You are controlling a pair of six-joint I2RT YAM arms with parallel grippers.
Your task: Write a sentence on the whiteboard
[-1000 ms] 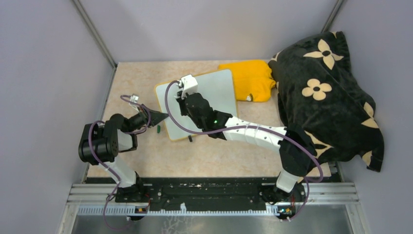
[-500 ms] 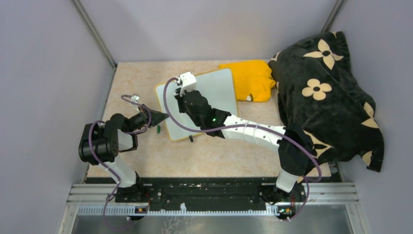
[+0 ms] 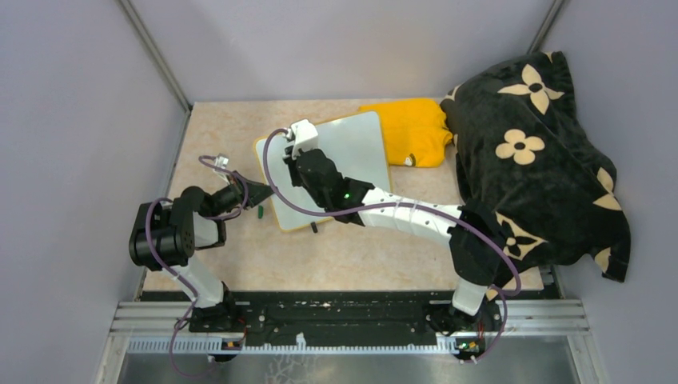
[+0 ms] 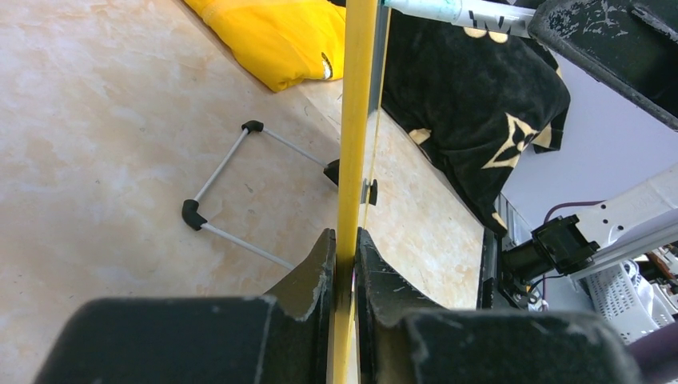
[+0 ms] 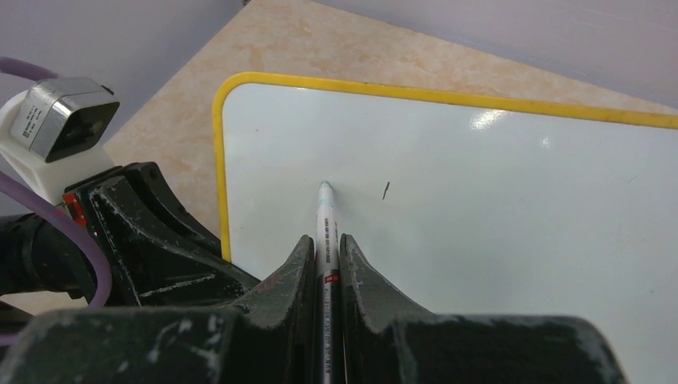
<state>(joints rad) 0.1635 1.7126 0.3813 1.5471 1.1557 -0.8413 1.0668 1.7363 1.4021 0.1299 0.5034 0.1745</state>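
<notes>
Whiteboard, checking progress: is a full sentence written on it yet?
No, the whiteboard shows only one short dark stroke near the marker tip.

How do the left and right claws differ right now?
Left claw pinches the whiteboard by its yellow rim; right claw pinches a marker. Left claw sits at the board's edge; right claw hangs over its white face, marker tip pointing at it. Both are shut.

Plain grey walls (image 3: pixel 80 104), beige marbled tabletop (image 3: pixel 376 258)

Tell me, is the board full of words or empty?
Almost empty, as far as shown. The board has just one tiny dark mark beside the pen tip, no words.
</notes>
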